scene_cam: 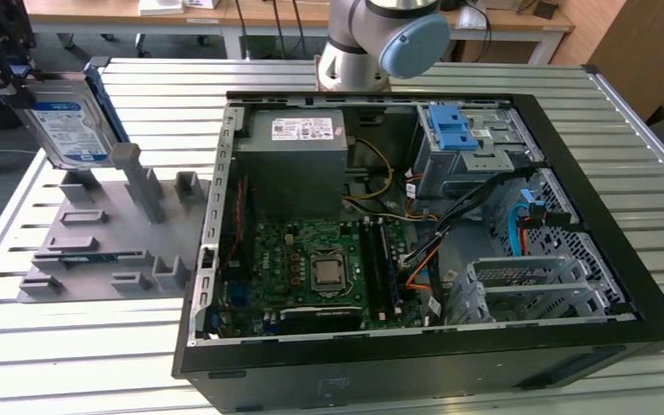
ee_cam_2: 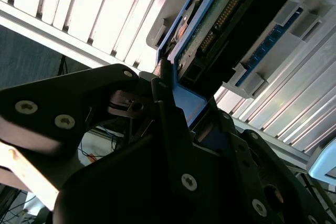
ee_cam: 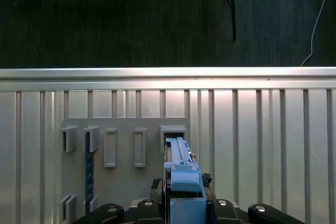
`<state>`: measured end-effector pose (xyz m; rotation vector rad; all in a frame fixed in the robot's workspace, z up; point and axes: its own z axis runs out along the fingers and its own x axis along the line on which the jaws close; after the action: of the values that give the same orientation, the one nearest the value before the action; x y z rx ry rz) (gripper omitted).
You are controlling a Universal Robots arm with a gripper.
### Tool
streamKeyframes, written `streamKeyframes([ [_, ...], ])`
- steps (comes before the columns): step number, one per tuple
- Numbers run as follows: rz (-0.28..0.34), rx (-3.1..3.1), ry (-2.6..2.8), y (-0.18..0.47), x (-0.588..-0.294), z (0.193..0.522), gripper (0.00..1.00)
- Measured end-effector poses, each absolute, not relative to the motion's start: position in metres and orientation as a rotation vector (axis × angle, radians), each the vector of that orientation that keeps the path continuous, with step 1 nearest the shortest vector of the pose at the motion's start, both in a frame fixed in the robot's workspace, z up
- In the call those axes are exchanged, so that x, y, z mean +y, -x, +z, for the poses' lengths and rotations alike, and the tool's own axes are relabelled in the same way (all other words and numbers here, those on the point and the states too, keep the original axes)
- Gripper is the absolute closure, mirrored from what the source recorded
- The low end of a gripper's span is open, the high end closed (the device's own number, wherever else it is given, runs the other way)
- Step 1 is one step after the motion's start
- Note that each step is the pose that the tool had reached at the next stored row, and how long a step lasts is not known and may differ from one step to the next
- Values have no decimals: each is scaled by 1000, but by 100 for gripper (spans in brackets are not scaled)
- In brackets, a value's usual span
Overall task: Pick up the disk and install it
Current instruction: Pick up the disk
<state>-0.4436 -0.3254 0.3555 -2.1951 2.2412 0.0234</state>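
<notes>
The disk (scene_cam: 65, 125), silver with a blue-and-white label and blue rails, hangs upright and tilted over the far end of the grey slotted holder (scene_cam: 101, 233), at the exterior view's left. My gripper (scene_cam: 11, 82) is shut on its upper edge. In the first wrist view the disk (ee_cam: 181, 174) is edge-on between the black fingers (ee_cam: 147, 205), above the holder (ee_cam: 126, 156). The second wrist view shows the disk's green circuit board (ee_cam_2: 220, 19) and blue rail, with my gripper (ee_cam_2: 176, 106) clamped on the end.
An open black computer case (scene_cam: 609, 199) lies on the slatted metal table (scene_cam: 101, 363), to the exterior view's right of the holder. Inside are a grey power-supply box (scene_cam: 297, 164), a motherboard (scene_cam: 321, 268) and a metal cage with a light-blue latch (scene_cam: 456, 130). The arm's base (scene_cam: 373, 43) stands behind the case.
</notes>
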Motion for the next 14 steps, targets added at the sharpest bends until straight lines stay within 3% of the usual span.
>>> streamKeyframes([
  [14, 23, 2241, 2195, 444, -325, 359, 64],
])
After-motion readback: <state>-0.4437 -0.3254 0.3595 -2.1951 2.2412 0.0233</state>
